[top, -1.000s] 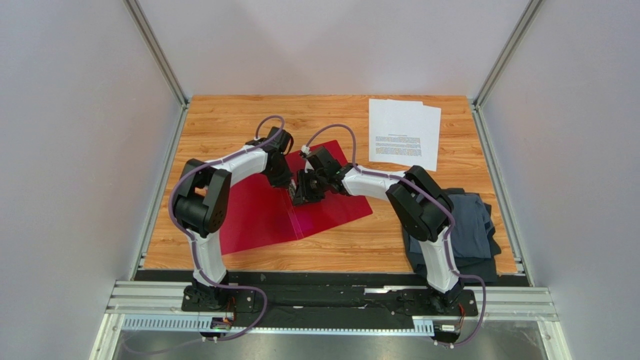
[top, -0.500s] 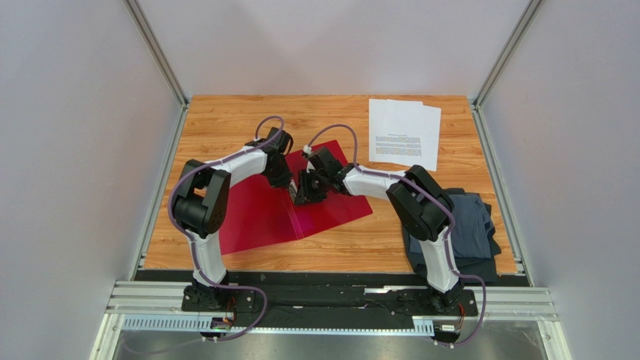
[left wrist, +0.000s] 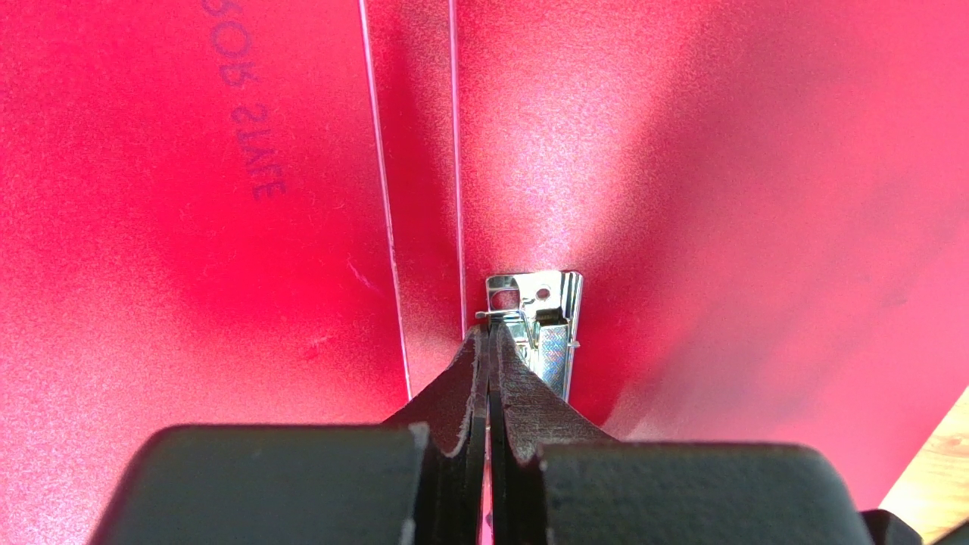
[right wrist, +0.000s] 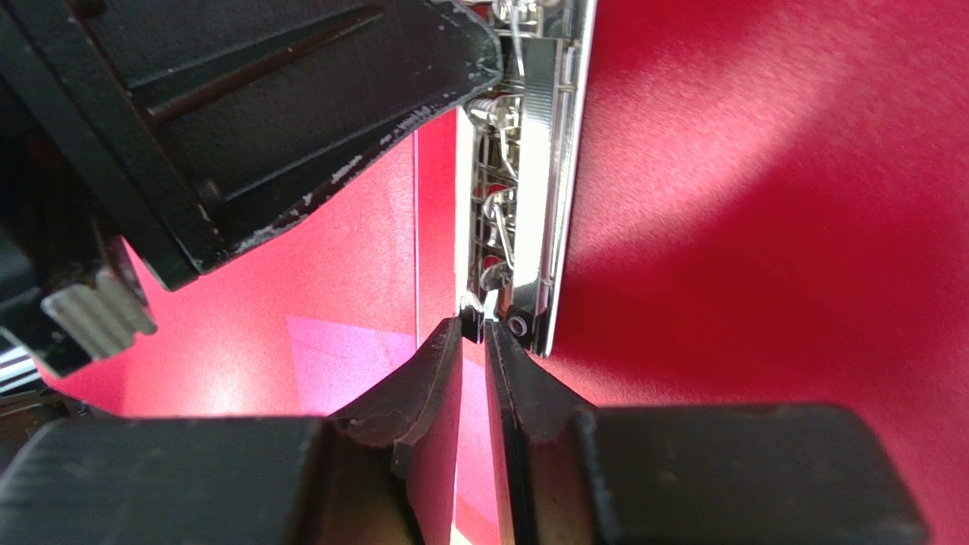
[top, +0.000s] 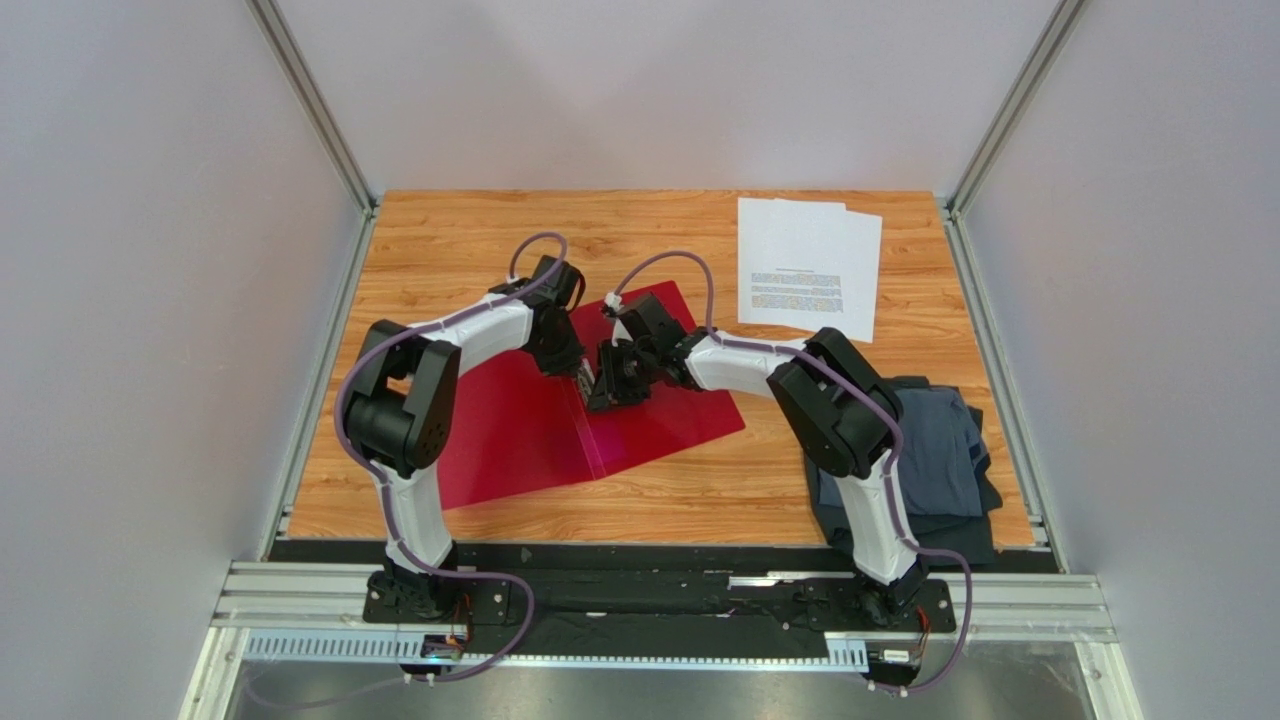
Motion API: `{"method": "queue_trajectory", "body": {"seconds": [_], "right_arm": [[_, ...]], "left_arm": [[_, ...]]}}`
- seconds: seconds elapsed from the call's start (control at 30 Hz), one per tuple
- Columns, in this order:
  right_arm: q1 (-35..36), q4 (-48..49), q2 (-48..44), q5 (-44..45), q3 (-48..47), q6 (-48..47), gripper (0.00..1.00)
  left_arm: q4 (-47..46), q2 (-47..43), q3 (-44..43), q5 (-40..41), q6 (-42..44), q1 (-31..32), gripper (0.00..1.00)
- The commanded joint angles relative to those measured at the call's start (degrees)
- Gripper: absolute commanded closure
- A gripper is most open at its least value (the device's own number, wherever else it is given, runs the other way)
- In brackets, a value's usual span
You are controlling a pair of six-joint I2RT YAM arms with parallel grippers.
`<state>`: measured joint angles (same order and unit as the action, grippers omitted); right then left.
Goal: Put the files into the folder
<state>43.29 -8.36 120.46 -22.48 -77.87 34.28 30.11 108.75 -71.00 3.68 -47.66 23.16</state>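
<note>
The red folder lies open on the wooden table, its metal clip beside the spine crease. My left gripper is shut, its tips at the far end of the clip. My right gripper faces it from the other side, its jaws closing on the end of the clip. Both grippers meet over the folder's middle in the top view, the left and the right. The files, two white printed sheets, lie flat at the far right, away from both grippers.
A dark grey-blue folded cloth lies at the right edge by the right arm's base. The left gripper's black body fills the upper left of the right wrist view. Metal rails border the table.
The right arm's elbow has shifted very slightly left. Both grippers stay at the clip and the folder and sheets have not moved.
</note>
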Motion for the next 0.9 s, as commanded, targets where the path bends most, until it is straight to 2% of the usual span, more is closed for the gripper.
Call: {"method": "queue_trajectory", "body": {"seconds": [0.0,0.03,0.17,0.5,0.67,0.87], "right_arm": [[-0.13,1.95,1.97,0.16,-1.32,-0.53,0.81],[-0.13,1.77,2.14,0.33,-1.5,-0.53,0.81],[-0.22,-2.17,2.23,3.92,-2.29,-1.76,1.0],[1.71,-21.08,7.15,21.06,-8.88,-2.12,1.0],[4.35,-31.08,10.93,33.19,-13.36,-2.38,1.0],[5.14,-33.56,13.22,37.33,-13.8,-1.59,1.0]], "left_arm": [[7.33,3.57,3.85,-2.45,-0.15,0.84,1.0],[7.33,3.58,3.77,-2.54,-0.07,0.84,1.0],[7.33,3.75,3.59,-1.93,0.46,0.84,1.0],[8.3,4.72,2.45,-0.17,2.04,0.84,1.0],[8.74,4.72,2.18,0.1,2.4,0.84,1.0],[8.65,4.72,2.54,-0.17,2.66,0.84,1.0]]}}
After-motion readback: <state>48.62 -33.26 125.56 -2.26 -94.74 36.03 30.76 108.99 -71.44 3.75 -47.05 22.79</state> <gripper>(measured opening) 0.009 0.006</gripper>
